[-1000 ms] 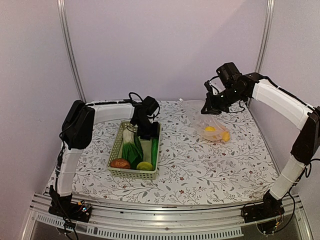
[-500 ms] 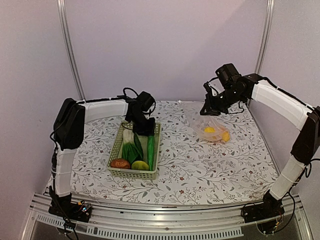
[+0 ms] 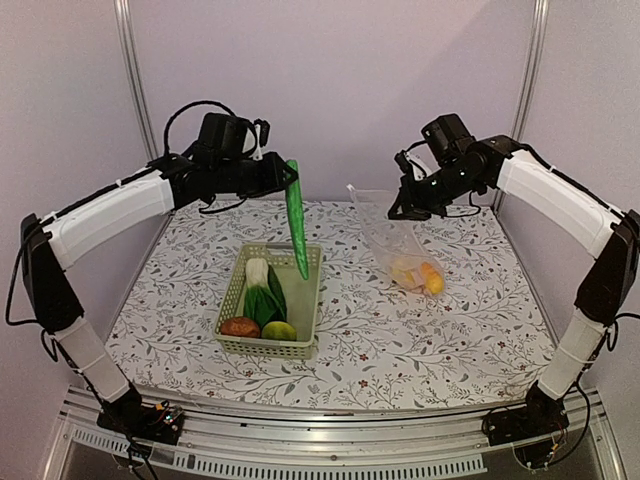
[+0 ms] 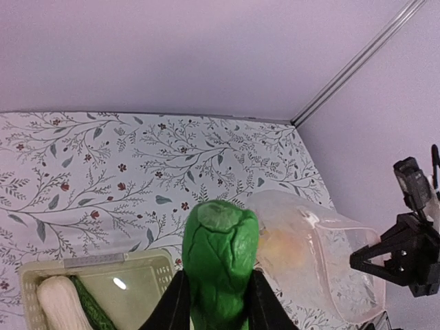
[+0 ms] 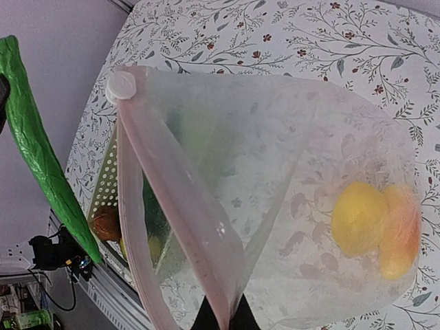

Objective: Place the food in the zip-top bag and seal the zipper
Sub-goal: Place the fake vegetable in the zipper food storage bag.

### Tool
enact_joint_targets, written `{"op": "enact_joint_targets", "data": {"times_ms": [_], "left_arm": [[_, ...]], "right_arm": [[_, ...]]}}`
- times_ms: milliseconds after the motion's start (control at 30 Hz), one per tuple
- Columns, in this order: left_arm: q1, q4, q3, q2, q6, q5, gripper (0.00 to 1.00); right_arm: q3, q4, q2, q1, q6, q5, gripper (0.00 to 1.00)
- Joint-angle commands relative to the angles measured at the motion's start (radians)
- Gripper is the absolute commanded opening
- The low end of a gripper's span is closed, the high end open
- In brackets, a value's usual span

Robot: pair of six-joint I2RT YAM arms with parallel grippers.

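**Desk:** What changed?

**Me:** Up out of the pale green lattice plastic basket (image 3: 232,292) came my left gripper (image 3: 283,180) in the last second. It carried the long green toy cucumber (image 3: 297,225), which hung tip-down over the basket's far end.

**Desk:** Fingers?

**Me:** They pinched the cucumber's top end, one on each side. My right gripper (image 3: 400,205) was pressed together on the faintly pink zipper strip (image 5: 175,199), holding up the clear crinkly zip-top bag (image 3: 395,235). Its mouth seemed to gape leftward, though the gloss made that hard to judge.

**Desk:** Food?

**Me:** Orange and yellow toy fruits (image 3: 420,275) lay in the bag's bottom, resting on the floral tablecloth (image 3: 400,340). Leafy green bok choy (image 3: 262,295), a reddish-brown piece (image 3: 240,327) and a yellow-green fruit (image 3: 279,330) sat in the basket.
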Motion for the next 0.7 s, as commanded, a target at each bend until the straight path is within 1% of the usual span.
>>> {"op": "enact_joint_targets", "data": {"times_ms": [0, 167, 367, 533, 667], "left_arm": [[-0.022, 0.291, -0.082, -0.131, 0.103, -0.017, 0.06], [-0.092, 0.503, -0.094, -0.201, 0.194, -0.035, 0.02], [-0.186, 0.679, -0.055, -0.178, 0.280, -0.049, 0.01], [-0.239, 0.717, 0.022, -0.103, 0.389, -0.069, 0.00], [-0.257, 0.747, 0.017, -0.059, 0.465, -0.104, 0.00]], "right_arm": [[0.061, -0.034, 0.028, 0.034, -0.005, -0.013, 0.00], [0.096, -0.047, 0.029, 0.054, 0.009, -0.026, 0.00], [0.123, -0.043, 0.028, 0.080, 0.046, -0.061, 0.00], [0.149, -0.052, 0.033, 0.098, 0.060, -0.089, 0.00], [0.165, -0.064, 0.028, 0.099, 0.065, -0.103, 0.01]]}}
